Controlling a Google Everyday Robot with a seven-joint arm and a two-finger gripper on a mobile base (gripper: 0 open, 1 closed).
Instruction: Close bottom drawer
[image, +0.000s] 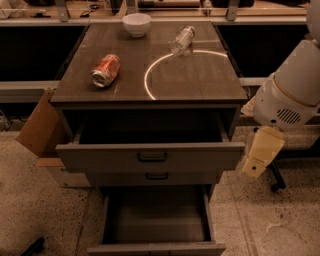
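Observation:
The bottom drawer (156, 248) of the grey cabinet (150, 97) is pulled far out. Its deep box is open to view and looks empty, and its front is cut by the lower edge of the picture. The wide top drawer (150, 156) is also pulled out. The shallow middle drawer (156, 176) is shut. My gripper (261, 152), a cream piece hanging below the white arm (290, 95), is to the right of the cabinet, beside the right end of the top drawer's front. It is above and to the right of the bottom drawer and holds nothing that I can see.
On the cabinet top lie a crushed orange can (105, 70), a white bowl (137, 23) and a clear plastic bottle (181, 40) on its side. A cardboard box (40, 125) leans at the cabinet's left. A chair base (275, 182) stands on the floor at the right.

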